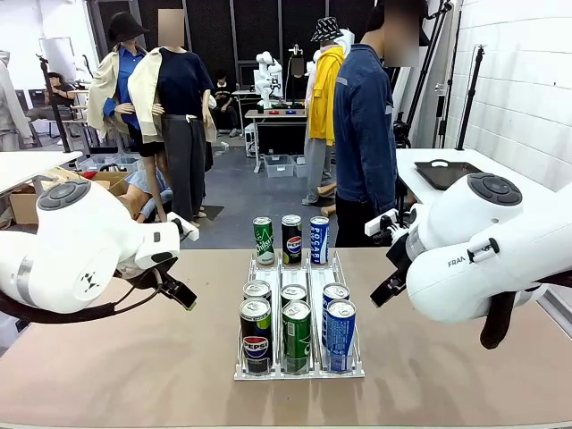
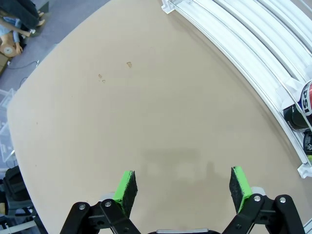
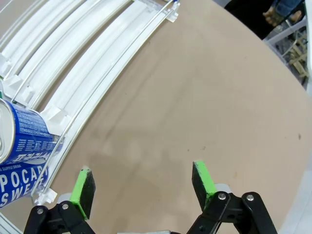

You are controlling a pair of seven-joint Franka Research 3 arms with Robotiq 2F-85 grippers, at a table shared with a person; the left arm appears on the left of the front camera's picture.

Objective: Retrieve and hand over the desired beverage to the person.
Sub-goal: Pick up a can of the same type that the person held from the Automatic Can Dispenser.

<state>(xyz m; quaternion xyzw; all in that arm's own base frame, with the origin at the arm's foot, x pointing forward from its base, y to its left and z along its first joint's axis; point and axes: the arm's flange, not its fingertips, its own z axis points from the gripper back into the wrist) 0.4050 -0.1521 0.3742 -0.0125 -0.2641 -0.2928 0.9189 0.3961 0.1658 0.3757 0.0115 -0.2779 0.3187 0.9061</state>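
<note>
Two grippers are spread wide and hold nothing: the left gripper [image 2: 183, 170] hangs over the bench [image 1: 134, 375] left of the white rack [image 1: 299, 375], the right gripper [image 3: 142, 167] right of it. The person [image 1: 365, 134] stands at the far side, well apart from both, with nine cans [image 1: 296, 335] in between. One black can [image 1: 256, 332] says PEPSI, one blue can [image 3: 24, 141] POCARI.

A clear three-lane rack [image 1: 299, 373] stands at mid-table [image 1: 134, 375]. Its near end holds six upright cans in two rows: dark Pepsi [image 1: 256, 335], green [image 1: 297, 335] and blue [image 1: 340, 332] in front, with one can behind each. Three more cans [image 1: 291, 239] stand at the far end. The left arm [image 1: 71, 250] and right arm [image 1: 483, 259] flank the rack, with the left gripper [image 1: 181, 296] and right gripper [image 1: 384, 292] apart from the cans. The person [image 1: 365, 134] stands side-on at the far edge.
</note>
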